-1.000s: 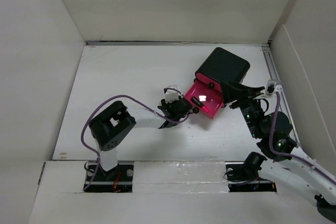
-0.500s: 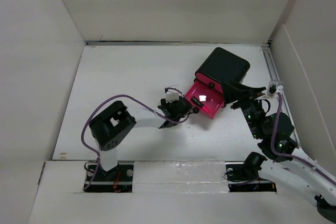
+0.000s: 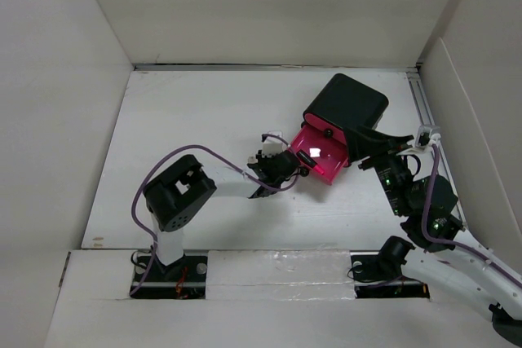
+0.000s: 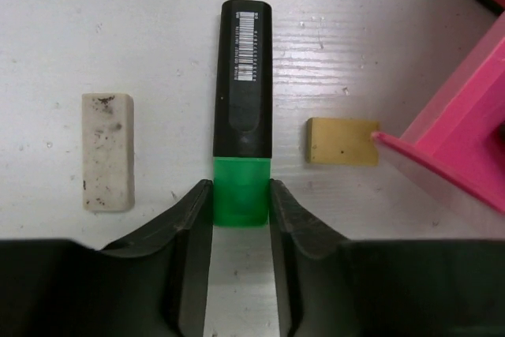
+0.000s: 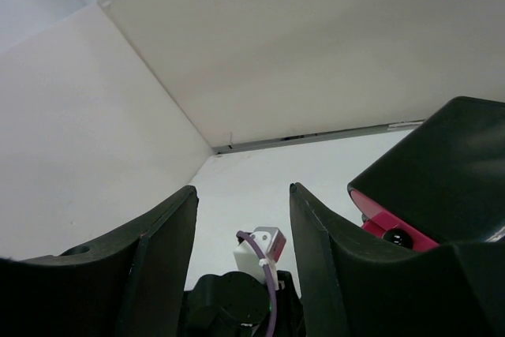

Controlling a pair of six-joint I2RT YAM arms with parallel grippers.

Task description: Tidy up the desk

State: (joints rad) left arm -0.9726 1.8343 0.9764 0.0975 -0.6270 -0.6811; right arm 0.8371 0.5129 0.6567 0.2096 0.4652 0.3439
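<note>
One green highlighter (image 4: 245, 92), one white eraser (image 4: 107, 151), one tan block (image 4: 342, 141), one pink-drawered cabinet (image 3: 347, 107).

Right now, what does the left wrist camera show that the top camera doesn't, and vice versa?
Only the left wrist view: a black highlighter with a green cap, the left fingers closed against that cap, flanked by a smudged white rectangular eraser and a small tan rectangular block. Only the top view: the whole black box-shaped cabinet and the right arm beside it. Both: the open pink plastic drawer and the matte white desk.
</note>
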